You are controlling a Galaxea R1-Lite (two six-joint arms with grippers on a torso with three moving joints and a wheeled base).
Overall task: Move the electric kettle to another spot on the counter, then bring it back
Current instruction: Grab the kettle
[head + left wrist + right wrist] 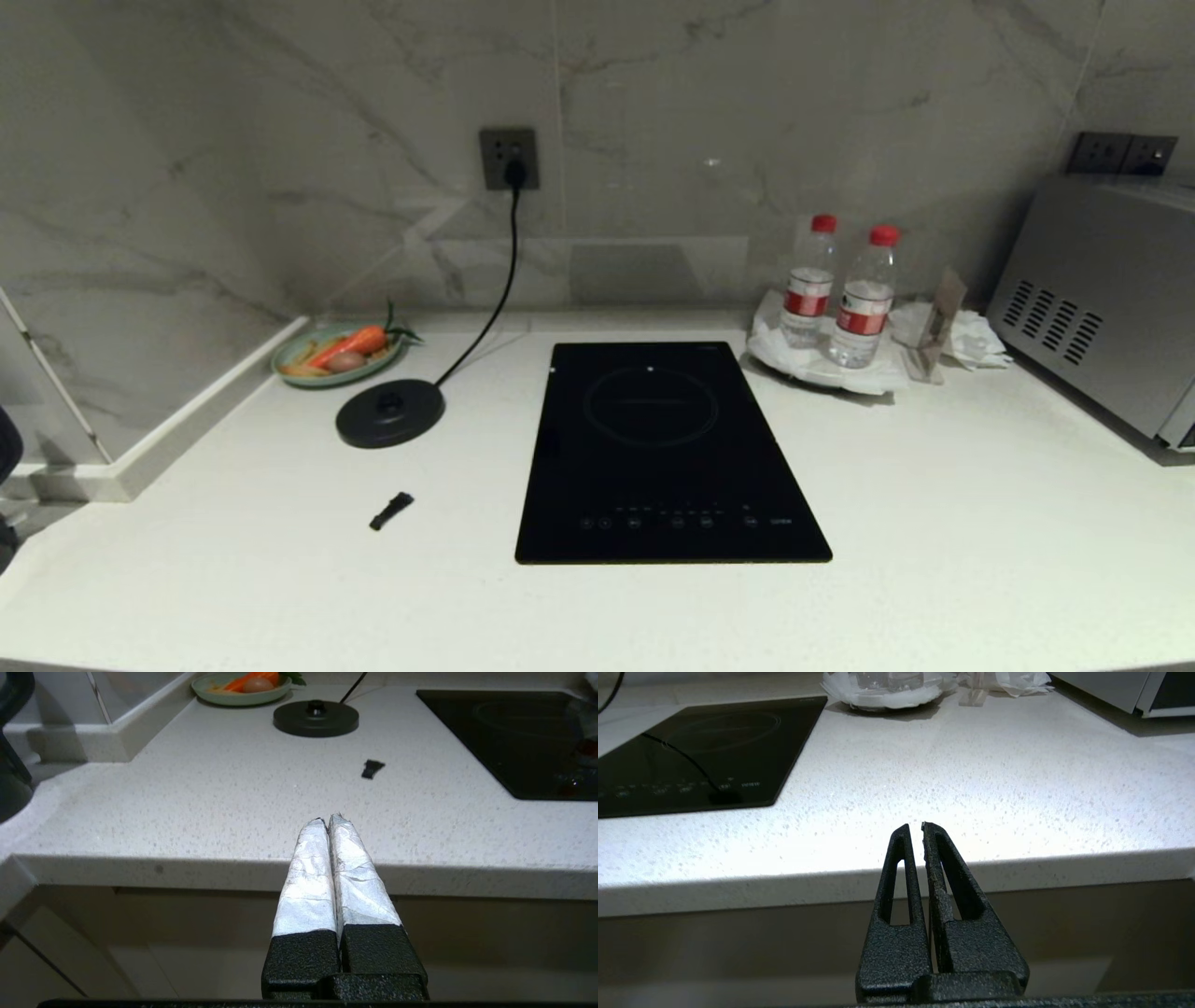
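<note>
White speckled counter [934,523] (straight front edge, inset black hob [667,448]).

The white speckled table [934,523] carries, beyond the left tool [328,819], a small black piece [391,511], a round black base [390,413] and a green plate [337,354], with a black hob [667,453] between the two tools.

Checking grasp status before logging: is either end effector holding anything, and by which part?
Nothing is held. The left end effector and the right end effector are both shut on nothing, level with the counter edge.
</note>
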